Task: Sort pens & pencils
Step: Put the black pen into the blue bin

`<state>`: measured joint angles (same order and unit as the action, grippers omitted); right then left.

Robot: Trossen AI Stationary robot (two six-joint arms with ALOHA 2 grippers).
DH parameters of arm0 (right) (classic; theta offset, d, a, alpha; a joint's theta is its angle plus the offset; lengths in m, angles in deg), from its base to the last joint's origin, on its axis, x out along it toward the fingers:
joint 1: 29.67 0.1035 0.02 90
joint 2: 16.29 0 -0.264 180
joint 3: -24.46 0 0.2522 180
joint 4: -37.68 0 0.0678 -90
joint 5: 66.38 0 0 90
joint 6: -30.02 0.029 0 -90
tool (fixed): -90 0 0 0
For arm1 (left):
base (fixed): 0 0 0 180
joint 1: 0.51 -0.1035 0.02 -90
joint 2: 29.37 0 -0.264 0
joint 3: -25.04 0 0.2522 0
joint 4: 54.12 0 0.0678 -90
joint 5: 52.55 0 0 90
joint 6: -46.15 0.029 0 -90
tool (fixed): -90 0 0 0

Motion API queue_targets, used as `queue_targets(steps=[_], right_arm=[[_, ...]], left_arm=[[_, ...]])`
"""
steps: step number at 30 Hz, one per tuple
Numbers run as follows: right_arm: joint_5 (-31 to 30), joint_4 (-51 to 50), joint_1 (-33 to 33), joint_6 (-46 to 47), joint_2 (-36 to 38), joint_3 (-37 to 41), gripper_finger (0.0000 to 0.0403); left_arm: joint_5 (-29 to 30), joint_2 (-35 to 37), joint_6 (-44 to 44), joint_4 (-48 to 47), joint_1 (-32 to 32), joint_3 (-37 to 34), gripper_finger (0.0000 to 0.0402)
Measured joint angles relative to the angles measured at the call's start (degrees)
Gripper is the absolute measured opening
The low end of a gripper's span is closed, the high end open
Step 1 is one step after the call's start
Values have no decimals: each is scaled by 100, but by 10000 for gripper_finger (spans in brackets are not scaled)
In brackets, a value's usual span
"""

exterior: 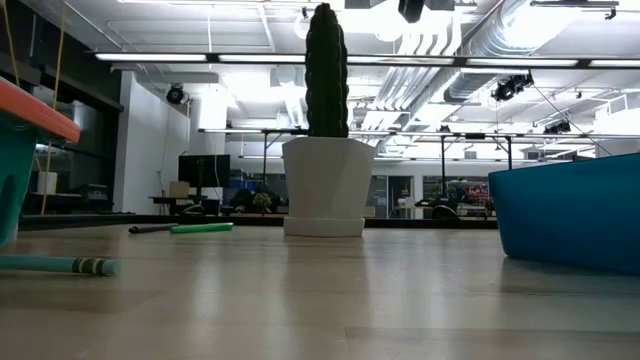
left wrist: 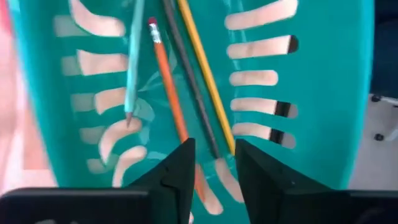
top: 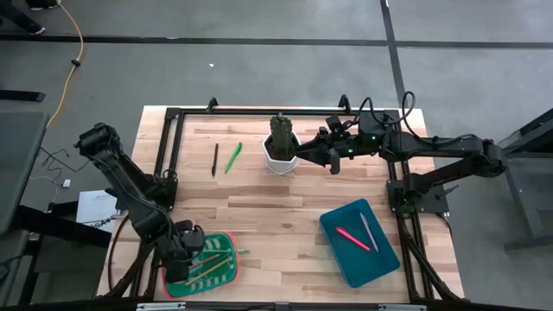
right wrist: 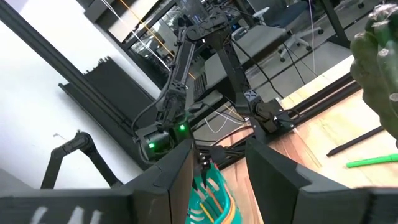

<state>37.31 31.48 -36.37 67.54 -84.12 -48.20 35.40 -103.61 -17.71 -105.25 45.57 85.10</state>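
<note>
My left gripper [left wrist: 214, 168] hangs open over the green tray [left wrist: 323, 93] at the table's near left corner [top: 223, 278]. Several pencils lie in the tray: teal [left wrist: 132, 62], orange [left wrist: 168, 81], dark [left wrist: 189, 81] and yellow [left wrist: 205, 68]. The dark pencil's near end lies below the gap between my fingers. A green pen [top: 233, 157] and a dark pencil [top: 214, 160] lie on the table at the far left. A pink pen [top: 352, 238] and a grey pen [top: 369, 231] lie in the blue bin [top: 380, 263]. My right gripper [top: 333, 162] waits open beside the cactus pot.
A white pot with a cactus [top: 281, 149] stands at the far middle, close to my right gripper. The teal pencil's end pokes out through the tray's side. Black frame rails [top: 168, 155] run along the table's left, right and far edges.
</note>
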Motion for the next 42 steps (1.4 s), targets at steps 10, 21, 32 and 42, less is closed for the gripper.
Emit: queue_targets(steps=[10,21,32,42], right_arm=[[0,-6,0,-4,0,0,140],[185,-4,0,-155,0,0,140],[663,-492,-165,-1060,183,-2,140],[906,-1738,-530,-2031,776,-1,140]], left_arm=[[1074,411,5,-81,-496,2,115],[1498,1187,973,-175,-2357,4,115],[1081,1261,2107,-1041,-4880,74,115],[743,1154,2539,-1644,-6600,177,115]])
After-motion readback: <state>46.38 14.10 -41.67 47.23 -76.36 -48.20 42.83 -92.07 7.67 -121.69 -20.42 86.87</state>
